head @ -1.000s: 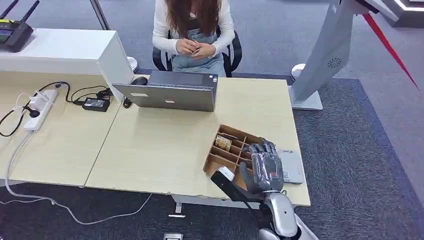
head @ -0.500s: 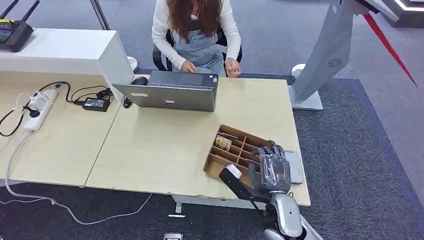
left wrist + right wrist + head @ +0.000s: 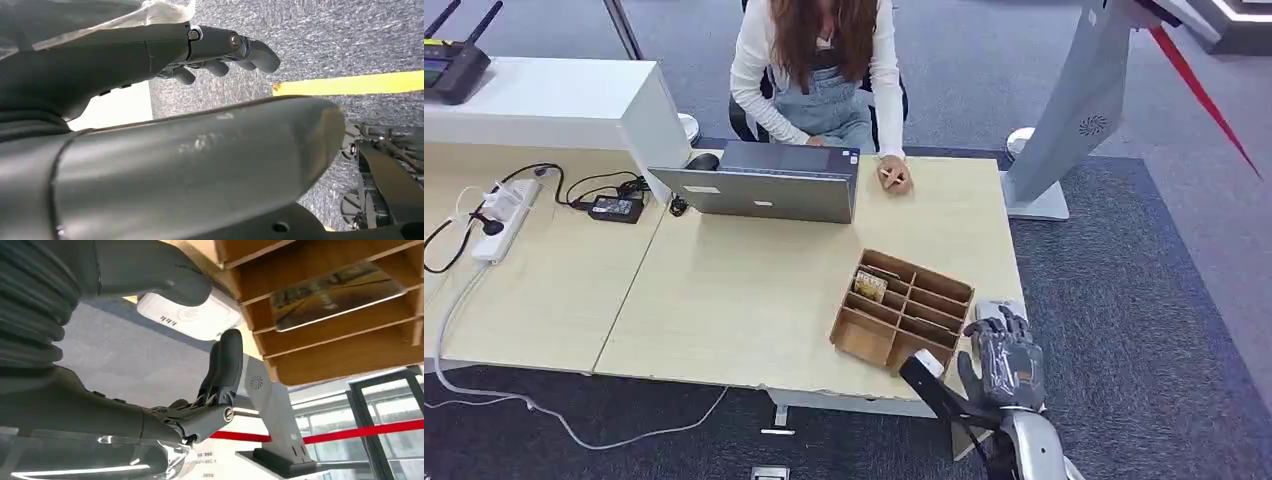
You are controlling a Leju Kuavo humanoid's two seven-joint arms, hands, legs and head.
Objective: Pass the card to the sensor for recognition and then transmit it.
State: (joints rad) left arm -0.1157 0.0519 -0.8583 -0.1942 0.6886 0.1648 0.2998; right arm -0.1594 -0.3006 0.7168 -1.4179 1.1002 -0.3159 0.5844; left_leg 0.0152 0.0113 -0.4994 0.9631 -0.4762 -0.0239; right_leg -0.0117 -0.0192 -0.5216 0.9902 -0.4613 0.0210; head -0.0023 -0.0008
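Sliding back toward the near right corner of the pale wooden desk point(image 3: 754, 290), the right hand point(image 3: 1004, 358) is now sitting at about five o'clock from the brown wooden divided organizer box point(image 3: 902, 310), where a second ago it was hovering over the box's right-hand compartments; the person point(image 3: 824, 70) at twelve o'clock has meanwhile been leaning in and planting a hand beside the grey laptop point(image 3: 764, 185).

Right now the grey hand is hovering with its fingers point(image 3: 225, 365) loosely spread and nothing between them, directly over the small white card reader point(image 3: 187, 315) lying at the desk's right edge. The left hand point(image 3: 220, 47) is hanging over grey carpet, fingers lightly curled and holding nothing.

The yellowish printed card point(image 3: 870, 286) is standing on edge in an upper-left compartment of the box, at roughly ten o'clock from the right hand and well apart from it.

Judging by its look, the card is thin, light, stiff and rather slick, so pinching its exposed upper edge between thumb and a finger is probably the safest hold; squeezing the flat faces is blocked by the slot walls.

Room is looking tight inside the compartment, while open desk is stretching toward nine o'clock and twelve o'clock. The desk's edge is running just beside the reader at three o'clock, so a slipped card could be dropping to the floor.
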